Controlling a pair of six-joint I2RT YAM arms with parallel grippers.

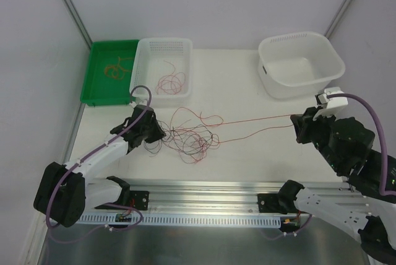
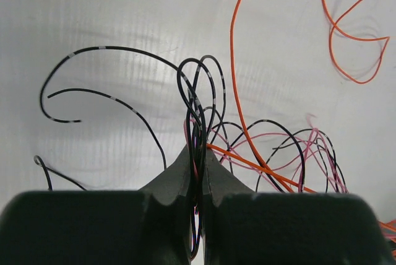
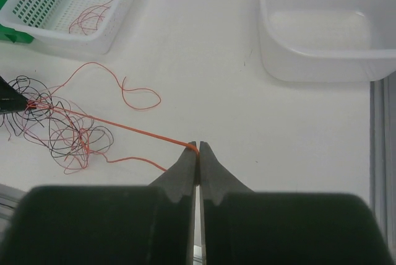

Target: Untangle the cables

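The cables [image 1: 192, 135] lie as a loose tangle of red and black wires on the white table, left of centre. My left gripper [image 1: 162, 134] is at the tangle's left edge. In the left wrist view that left gripper [image 2: 198, 156] is shut on a bunch of black cables [image 2: 198, 98] with a red strand among them, and an orange-red cable [image 2: 234, 60] crosses beside it. My right gripper [image 1: 296, 125] is far to the right. It is shut on a single red cable [image 3: 124, 126] that runs taut from the tangle [image 3: 62, 135] to its tips [image 3: 198, 148].
At the back left stands a green tray [image 1: 99, 91] holding orange-tan wires [image 1: 117, 67]. Next to it is a white perforated basket [image 1: 164, 42] with red wires [image 1: 170, 82]. A white tub [image 1: 297, 88] sits at the back right. An aluminium rail [image 1: 204, 187] runs along the near edge.
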